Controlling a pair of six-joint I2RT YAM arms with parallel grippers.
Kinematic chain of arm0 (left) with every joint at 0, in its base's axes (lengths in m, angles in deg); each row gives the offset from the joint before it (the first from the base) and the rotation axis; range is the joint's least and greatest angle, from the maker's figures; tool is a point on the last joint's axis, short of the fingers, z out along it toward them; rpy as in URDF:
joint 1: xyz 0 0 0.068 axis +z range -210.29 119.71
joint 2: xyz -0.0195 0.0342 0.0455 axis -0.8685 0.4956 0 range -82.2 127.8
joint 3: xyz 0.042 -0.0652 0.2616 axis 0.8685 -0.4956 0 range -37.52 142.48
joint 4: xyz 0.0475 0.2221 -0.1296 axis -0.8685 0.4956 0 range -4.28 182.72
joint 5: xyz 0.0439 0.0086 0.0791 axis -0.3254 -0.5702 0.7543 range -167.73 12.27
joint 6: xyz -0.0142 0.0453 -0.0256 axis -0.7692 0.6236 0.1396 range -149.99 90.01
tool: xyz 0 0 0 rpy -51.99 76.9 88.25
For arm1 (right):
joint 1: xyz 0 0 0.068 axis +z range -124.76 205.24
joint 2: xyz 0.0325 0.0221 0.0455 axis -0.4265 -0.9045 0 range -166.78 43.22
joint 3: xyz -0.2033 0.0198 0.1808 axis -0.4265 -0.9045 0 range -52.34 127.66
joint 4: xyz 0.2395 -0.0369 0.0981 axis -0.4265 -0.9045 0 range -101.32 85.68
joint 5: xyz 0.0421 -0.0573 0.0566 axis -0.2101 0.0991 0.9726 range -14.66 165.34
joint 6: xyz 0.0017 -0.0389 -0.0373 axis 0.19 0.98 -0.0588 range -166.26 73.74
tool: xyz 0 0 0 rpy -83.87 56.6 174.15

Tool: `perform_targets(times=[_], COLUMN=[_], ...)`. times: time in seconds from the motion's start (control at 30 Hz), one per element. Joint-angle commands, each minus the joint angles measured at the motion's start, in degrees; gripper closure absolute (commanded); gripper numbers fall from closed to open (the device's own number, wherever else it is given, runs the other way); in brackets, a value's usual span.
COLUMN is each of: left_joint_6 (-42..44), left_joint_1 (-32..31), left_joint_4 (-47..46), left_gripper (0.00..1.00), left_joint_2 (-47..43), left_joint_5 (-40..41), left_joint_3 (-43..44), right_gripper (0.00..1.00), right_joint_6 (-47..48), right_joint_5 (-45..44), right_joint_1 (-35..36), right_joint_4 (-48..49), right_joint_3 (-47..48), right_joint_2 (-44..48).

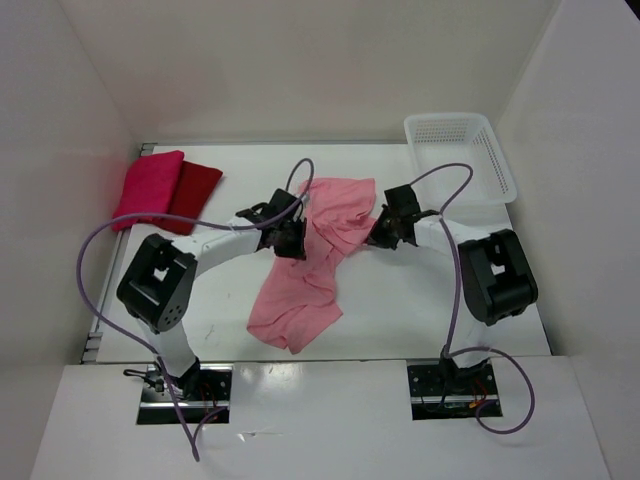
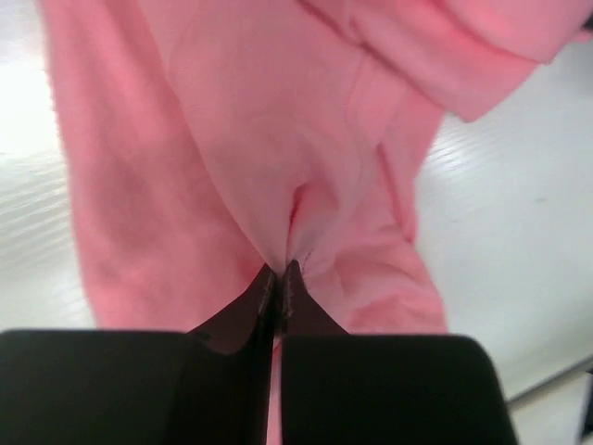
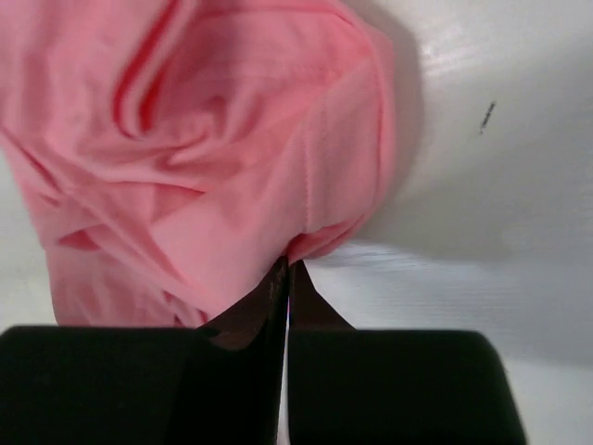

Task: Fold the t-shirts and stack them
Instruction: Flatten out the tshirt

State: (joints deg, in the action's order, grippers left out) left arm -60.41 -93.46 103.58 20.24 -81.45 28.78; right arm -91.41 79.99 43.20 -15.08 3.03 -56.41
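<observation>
1. Your left fingers (image 2: 262, 301) are closed tight on a pinch of the salmon pink t-shirt (image 2: 232, 139). In the left wrist view the cloth puckers into a small ridge right at their tips.
2. Your right fingers (image 3: 271, 295) are pressed together too, nipping a rounded, bunched edge of that shirt. In the right wrist view, bare worktop (image 3: 482, 232) lies to the right of them.
3. Seen from above, the salmon pink t-shirt lies crumpled and unfolded in the middle of the worktop, between your two arms. It runs from a bunched part on the far side to a flatter part that spreads toward the near edge, a little left of centre.
4. Your left fingers grip the shirt on its left side and your right fingers on its right side. Both grips are in the far half of the garment.
5. The magenta t-shirt (image 1: 150, 185) lies folded at the far left corner of the worktop. The dark red t-shirt (image 1: 197, 187) lies folded just beside it on the right, the two touching along one edge. Both are well apart from the salmon one.
6. The white mesh basket (image 1: 500, 165) stands at the far right corner, apart from all three shirts.
7. You cannot tell from these views whether the pinched cloth is raised off the worktop or resting on it
</observation>
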Motion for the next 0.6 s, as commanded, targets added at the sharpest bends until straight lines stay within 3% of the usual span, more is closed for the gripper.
perform_targets(times=[0.0, 0.23, 0.47, 0.57], left_joint_6=[-2.0, -3.1, -3.1, -2.5], left_joint_1=[3.0, 14.8, 25.8, 27.0], left_joint_4=[1.0, 4.1, 9.7, 14.4], left_gripper=[1.0, 1.0, 1.0, 1.0], left_joint_2=[-7.8, -21.3, -32.9, -36.3], left_joint_5=[-3.0, -8.9, -14.0, -12.5], left_joint_3=[5.0, 6.5, 8.4, 12.6], right_gripper=[1.0, 1.0, 1.0, 1.0], right_joint_6=[2.1, 6.5, 9.9, 9.9], right_joint_5=[-2.1, -2.1, 3.2, 8.1], right_joint_1=[-0.3, -0.3, -0.3, -0.3], right_joint_4=[-1.2, -13.7, -19.7, -21.1], right_joint_3=[5.3, 21.1, 43.0, 56.1], right_joint_2=[9.9, 27.0, 31.2, 29.6])
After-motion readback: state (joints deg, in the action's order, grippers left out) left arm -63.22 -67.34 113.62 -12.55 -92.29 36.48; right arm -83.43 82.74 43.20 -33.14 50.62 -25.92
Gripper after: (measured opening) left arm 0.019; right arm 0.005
